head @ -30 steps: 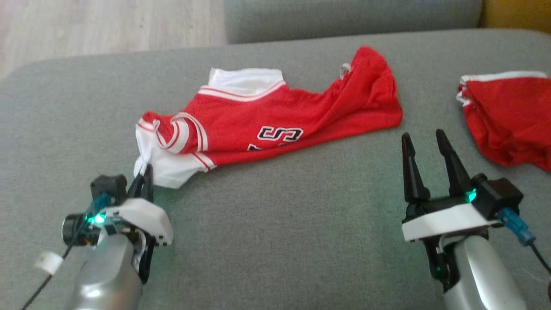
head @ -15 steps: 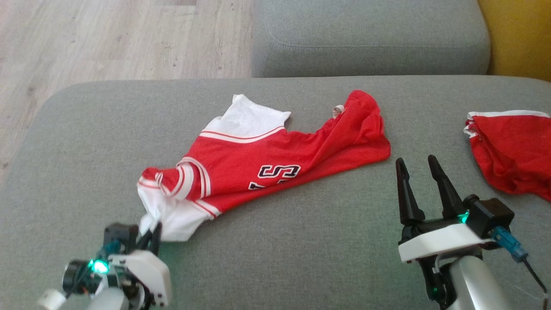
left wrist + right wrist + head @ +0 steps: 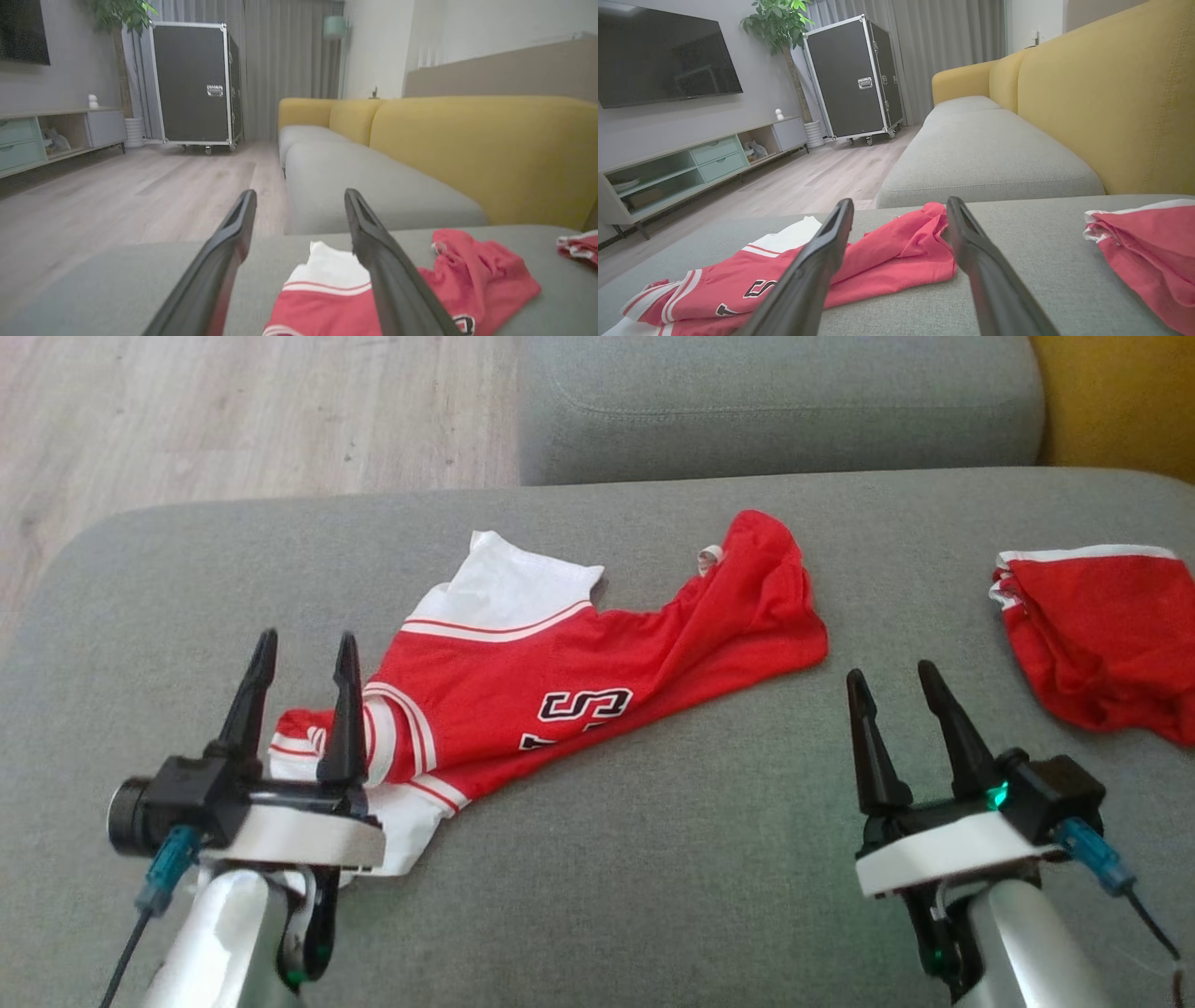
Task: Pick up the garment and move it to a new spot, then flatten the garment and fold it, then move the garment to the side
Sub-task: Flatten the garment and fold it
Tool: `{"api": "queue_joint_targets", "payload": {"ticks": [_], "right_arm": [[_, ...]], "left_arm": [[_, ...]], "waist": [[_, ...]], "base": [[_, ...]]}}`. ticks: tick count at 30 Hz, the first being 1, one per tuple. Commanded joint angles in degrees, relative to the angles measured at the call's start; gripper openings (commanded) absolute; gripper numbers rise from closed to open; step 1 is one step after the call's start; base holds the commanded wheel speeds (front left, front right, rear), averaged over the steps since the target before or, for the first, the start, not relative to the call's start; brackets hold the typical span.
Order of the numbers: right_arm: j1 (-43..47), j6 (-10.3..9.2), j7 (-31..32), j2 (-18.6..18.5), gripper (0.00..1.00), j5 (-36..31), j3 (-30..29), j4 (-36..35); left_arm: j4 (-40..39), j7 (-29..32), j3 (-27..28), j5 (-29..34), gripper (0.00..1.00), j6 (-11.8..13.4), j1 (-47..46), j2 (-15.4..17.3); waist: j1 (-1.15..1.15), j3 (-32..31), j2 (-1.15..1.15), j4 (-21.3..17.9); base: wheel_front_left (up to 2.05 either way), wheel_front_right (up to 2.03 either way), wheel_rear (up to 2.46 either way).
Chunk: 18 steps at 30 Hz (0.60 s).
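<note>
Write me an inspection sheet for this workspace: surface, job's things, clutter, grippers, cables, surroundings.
Surface: grey sofa cushion, nothing spilled on the bare fabric.
Job's things: red and white jersey lies rumpled, not flattened, not folded.
Clutter: second red garment bunched at the cushion's right edge.
Grippers: left gripper open, empty, over the jersey's near-left end; right gripper open, empty, over bare cushion.
Cables: left wrist cable and right wrist cable, both blue-plugged, neither lying on the jersey.
Surroundings: wooden floor, yellow sofa back, black flight case, television, potted plant.
</note>
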Motion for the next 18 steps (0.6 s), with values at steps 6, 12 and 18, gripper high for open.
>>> {"api": "queue_joint_targets", "payload": {"ticks": [6, 12, 18], "right_arm": [[-4.3, 0.12, -0.6, -0.1, 1.0, -0.6, 0.7, -3.1], [-3.4, 0.12, -0.6, -0.1, 1.0, -0.1, 0.9, -3.6], [-4.2, 0.12, -0.6, -0.1, 1.0, 0.0, 1.5, -4.0]], "left_arm": [[-2.0, -2.3, 2.9, -1.7, 1.0, -0.4, -1.5, -2.5], [-1.9, -2.7, 4.7, -2.7, 1.0, -2.5, 0.3, -6.4], [1.7, -2.3, 4.8, -0.2, 1.0, -5.4, -3.7, -4.9]], "waist": [[0.0, 0.7, 0.0, -1.3], [0.0, 1.6, 0.0, -2.3], [0.0, 4.0, 0.0, -3.9]], "base": [[0.0, 0.0, 0.0], [0.0, 0.0, 0.0], [0.0, 0.0, 0.0]]}}
